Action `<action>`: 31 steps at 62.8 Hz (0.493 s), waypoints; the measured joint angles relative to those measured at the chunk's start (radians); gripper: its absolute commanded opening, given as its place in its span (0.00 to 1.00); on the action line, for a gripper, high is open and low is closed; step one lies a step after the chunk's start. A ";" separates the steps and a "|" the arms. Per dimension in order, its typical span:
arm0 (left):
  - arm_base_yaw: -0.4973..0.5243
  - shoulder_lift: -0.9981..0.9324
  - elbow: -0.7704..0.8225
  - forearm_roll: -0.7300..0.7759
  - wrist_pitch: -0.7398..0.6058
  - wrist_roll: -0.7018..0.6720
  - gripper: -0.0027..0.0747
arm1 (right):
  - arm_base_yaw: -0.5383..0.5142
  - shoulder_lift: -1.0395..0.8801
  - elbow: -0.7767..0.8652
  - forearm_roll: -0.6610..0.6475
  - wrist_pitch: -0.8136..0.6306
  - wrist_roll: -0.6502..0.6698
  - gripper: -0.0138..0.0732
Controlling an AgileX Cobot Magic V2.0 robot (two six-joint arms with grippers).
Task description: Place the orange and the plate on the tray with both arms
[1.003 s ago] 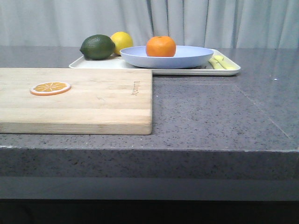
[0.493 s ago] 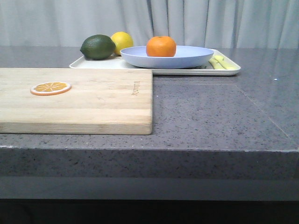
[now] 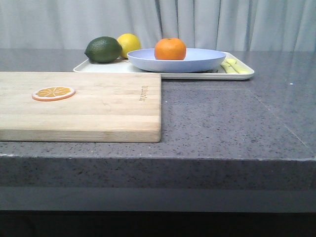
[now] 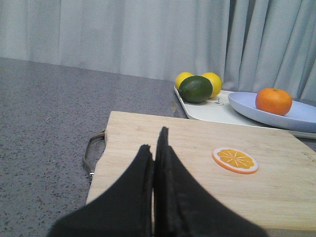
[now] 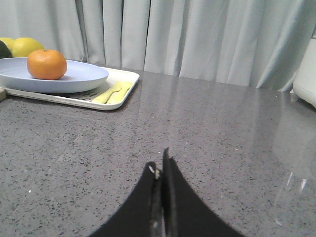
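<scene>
Before me a wooden cutting board (image 3: 84, 106) carries an orange slice (image 3: 53, 93); farther back I see an avocado (image 3: 103, 50) touching a lemon (image 3: 129, 43).

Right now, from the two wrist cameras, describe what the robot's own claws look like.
Only the finger ends show. The left claw has two matte black fingers, broad at the base and tapering to narrow tips, with a thin seam between them. The right claw is the same black tapered shape, with a small pale fleck near one tip. No cables, markings or arm links are in view, and the front camera shows neither arm.
</scene>
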 measured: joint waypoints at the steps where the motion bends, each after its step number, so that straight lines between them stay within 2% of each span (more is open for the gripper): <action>1: 0.000 0.000 0.000 0.000 0.000 0.000 0.01 | 0.000 0.000 0.000 0.000 0.000 0.000 0.02; 20: 0.002 0.000 0.000 0.000 0.000 0.000 0.01 | 0.000 0.000 0.000 0.000 0.000 0.000 0.02; 31: 0.059 0.000 0.000 0.000 0.000 0.000 0.01 | 0.000 0.000 0.000 0.000 0.000 0.000 0.02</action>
